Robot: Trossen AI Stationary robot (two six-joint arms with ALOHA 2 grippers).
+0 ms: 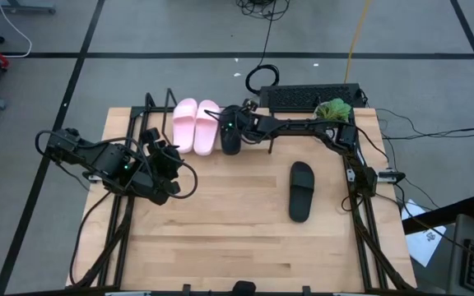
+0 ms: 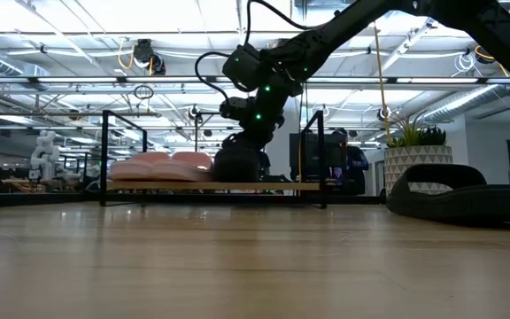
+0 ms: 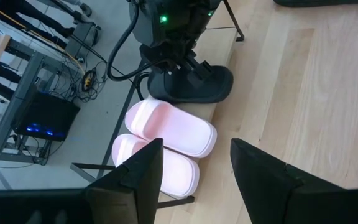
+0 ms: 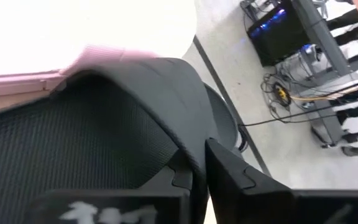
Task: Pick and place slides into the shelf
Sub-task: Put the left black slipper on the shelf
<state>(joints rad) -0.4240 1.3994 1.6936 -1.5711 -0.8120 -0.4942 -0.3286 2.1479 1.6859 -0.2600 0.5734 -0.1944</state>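
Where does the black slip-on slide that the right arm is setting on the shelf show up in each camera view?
High view: the black slide lies at upper centre, under the right gripper.
Low view: centre, on the shelf.
Left wrist view: top centre.
Right wrist view: fills the near frame.
Shared landmark: the light pink slides beside it.

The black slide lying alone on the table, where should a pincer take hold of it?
By the wide strap, coming down from above. The black slide lies flat, sole down, on the table, and in the low view its strap arches clear above the footbed.
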